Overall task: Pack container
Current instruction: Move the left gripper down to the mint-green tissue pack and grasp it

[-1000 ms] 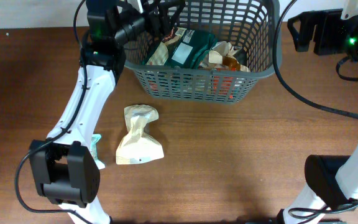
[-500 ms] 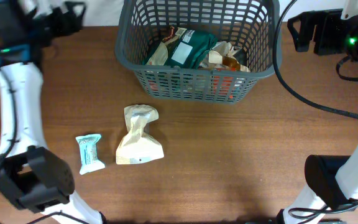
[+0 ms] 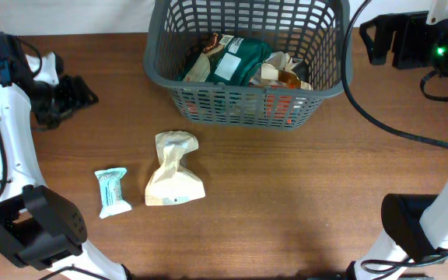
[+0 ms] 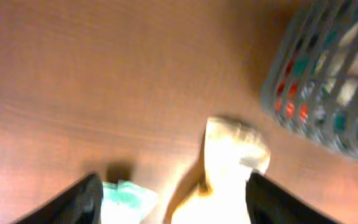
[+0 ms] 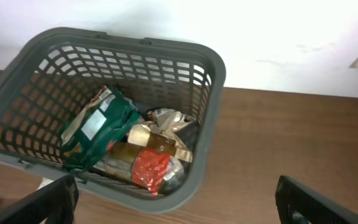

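The dark grey container (image 3: 239,107) stands at the table's back middle, also visible in the left wrist view (image 4: 328,81) and the right wrist view (image 5: 219,68). Inside lie a green packet (image 3: 236,58) (image 5: 98,127), a red packet (image 5: 151,171) and tan wrappers. My left gripper (image 3: 80,99) (image 4: 176,208) hovers at the table's left side, well away from the container, open and holding nothing. My right gripper (image 3: 372,40) (image 5: 179,211) hangs to the right of the container, open wide and empty.
A crumpled cream bag (image 3: 174,171) (image 4: 232,162) lies on the wooden table in front of the container. A small teal packet (image 3: 112,191) (image 4: 126,198) lies to its left. The left arm's base stands at the front left corner.
My left arm has swung away from the container's left rim to the table's left side, and its jaws have narrowed a little. The right arm has not moved.
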Controlling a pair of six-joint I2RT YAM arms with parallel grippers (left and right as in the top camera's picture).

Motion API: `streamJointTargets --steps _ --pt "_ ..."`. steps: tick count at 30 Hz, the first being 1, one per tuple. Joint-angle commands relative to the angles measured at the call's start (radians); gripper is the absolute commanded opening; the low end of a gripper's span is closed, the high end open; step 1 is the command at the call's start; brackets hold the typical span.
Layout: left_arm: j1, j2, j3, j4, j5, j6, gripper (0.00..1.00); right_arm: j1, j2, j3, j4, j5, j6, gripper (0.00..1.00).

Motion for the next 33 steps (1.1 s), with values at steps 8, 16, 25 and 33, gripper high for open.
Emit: streamJointTargets --steps 8,16,25,33 --pt "-0.108 -0.127 0.012 -0.243 -0.204 0.036 0.68 0.005 0.000 -0.003 -0.006 0.037 0.002 0.99" --pt "-0.248 -0.212 -0.010 -0.362 -0.325 -0.128 0.72 0.005 0.000 -0.003 -0.006 0.040 0.002 0.99" --pt "-0.369 -0.316 -0.283 -0.261 -0.387 -0.284 0.74 0.005 0.000 -0.003 -0.006 0.040 0.002 0.99" --pt "-0.404 -0.415 -0.644 -0.057 -0.399 -0.359 0.74 0.005 0.000 -0.003 -0.006 0.040 0.006 0.99"
